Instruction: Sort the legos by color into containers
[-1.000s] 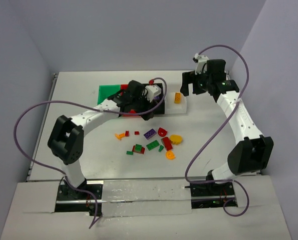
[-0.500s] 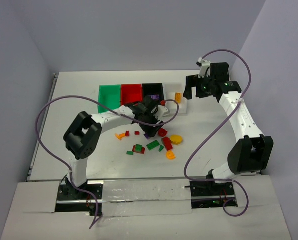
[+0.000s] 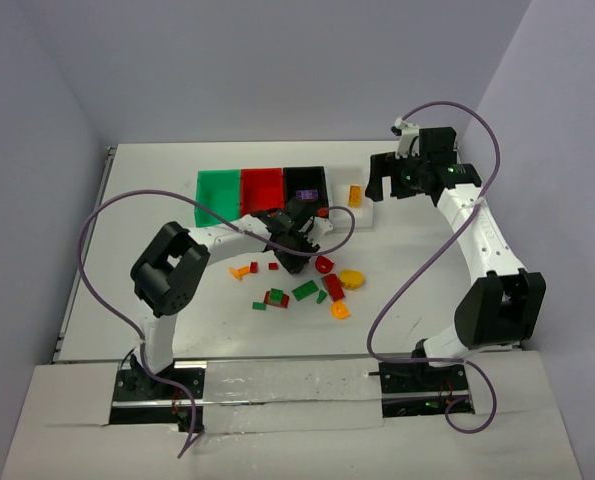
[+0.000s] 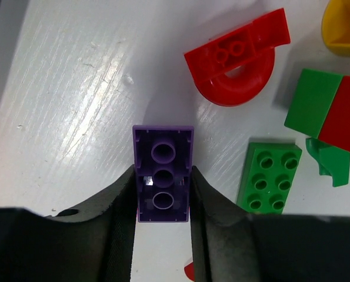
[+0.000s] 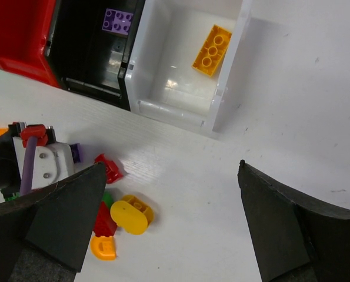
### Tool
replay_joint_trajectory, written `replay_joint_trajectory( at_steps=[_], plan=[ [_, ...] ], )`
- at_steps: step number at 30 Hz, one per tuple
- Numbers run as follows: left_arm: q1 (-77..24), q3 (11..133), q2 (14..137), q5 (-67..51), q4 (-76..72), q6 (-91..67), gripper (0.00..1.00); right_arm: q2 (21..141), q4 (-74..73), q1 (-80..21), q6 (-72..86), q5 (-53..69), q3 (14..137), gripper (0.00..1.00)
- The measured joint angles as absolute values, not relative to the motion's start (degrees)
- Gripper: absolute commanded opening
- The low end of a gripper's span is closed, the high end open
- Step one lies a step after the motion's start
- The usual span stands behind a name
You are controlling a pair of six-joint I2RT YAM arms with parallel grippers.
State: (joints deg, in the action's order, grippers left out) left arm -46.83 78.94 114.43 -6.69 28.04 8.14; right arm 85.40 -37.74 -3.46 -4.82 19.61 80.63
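Observation:
My left gripper (image 3: 295, 260) is down at the table in the pile of legos, its fingers (image 4: 119, 205) pressed on both long sides of a purple brick (image 4: 163, 141) that lies hollow side up. A red arch brick (image 4: 236, 67) and a green plate (image 4: 270, 176) lie just beside it. The bins stand in a row: green (image 3: 219, 190), red (image 3: 260, 186), black (image 3: 322, 176) with a purple brick (image 5: 118, 20), white (image 5: 227, 76) with an orange brick (image 5: 212, 50). My right gripper (image 5: 172, 165) is open and empty, held high right of the white bin.
Loose legos lie in front of the bins: a yellow oval (image 3: 351, 277), an orange half-round (image 3: 340, 311), red (image 3: 334, 287), green (image 3: 304, 291), a red-green stack (image 3: 275, 297), a small orange piece (image 3: 240, 270). The left arm's purple cable (image 3: 97, 215) loops over the table's left.
My left gripper moved from over the black bin, where a purple brick now lies, down to the pile and closed around another purple brick. The right arm barely moved.

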Motion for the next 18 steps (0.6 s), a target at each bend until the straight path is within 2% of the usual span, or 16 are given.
replay_joint_trajectory(
  at_steps=[3,8,13,18],
  plan=[
    [-46.8,78.9,113.5,-6.9,28.4,8.3,0.01,85.3,-37.8,-3.5,-5.2,19.9,79.6,1.0],
    [-45.6,80.7,108.8,-7.7,29.5,8.2,0.0,84.7,-38.1,-3.4,-6.9,22.1,76.9,1.0],
    [-42.1,94.2,109.6,-5.1,28.7,8.1,0.0,83.5,-38.4,-3.4,-8.4,23.9,73.7,1.0],
    [-39.3,104.5,116.0,-1.6,23.5,7.0,0.0,80.5,-38.6,-3.4,-10.0,25.2,71.1,1.0]
  ],
)
